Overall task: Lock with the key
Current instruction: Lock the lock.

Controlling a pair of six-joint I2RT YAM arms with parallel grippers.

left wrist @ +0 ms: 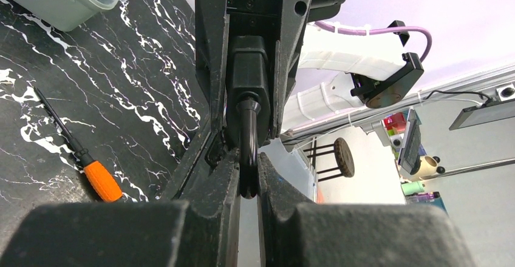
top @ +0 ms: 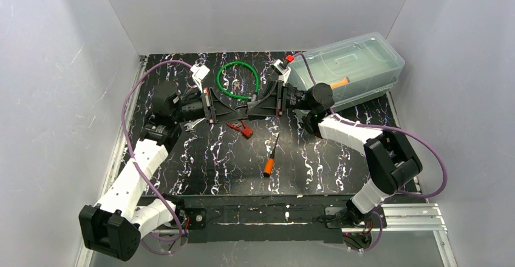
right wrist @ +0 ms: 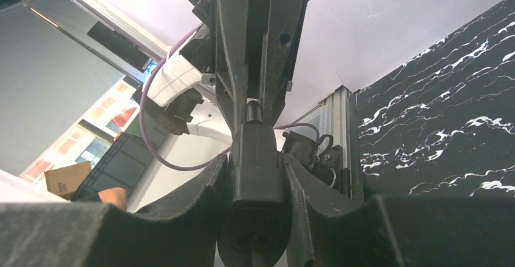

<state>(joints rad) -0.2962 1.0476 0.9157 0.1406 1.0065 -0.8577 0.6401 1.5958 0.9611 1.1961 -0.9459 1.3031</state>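
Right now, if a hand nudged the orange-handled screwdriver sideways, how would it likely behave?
The screwdriver would probably roll: its handle looks round and it lies flat on the table. It should stay stiff, given the thin metal shaft. Being handle-heavy, it might pivot rather than slide.

Bin (top: 355, 67) blocks far right; screwdriver (top: 269, 162) lies mid-table.

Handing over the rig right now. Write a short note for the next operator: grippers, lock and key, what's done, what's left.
The left gripper is shut on the padlock by its shackle. The right gripper is shut on the padlock's body.
The padlock is held between them above the table.
What looks like the key, inside the green cable loop, lies on the table behind them, ungripped.
Done: padlock lifted and braced.
Left: free one gripper, fetch the key, insert, turn. I cannot tell if the shackle is latched.
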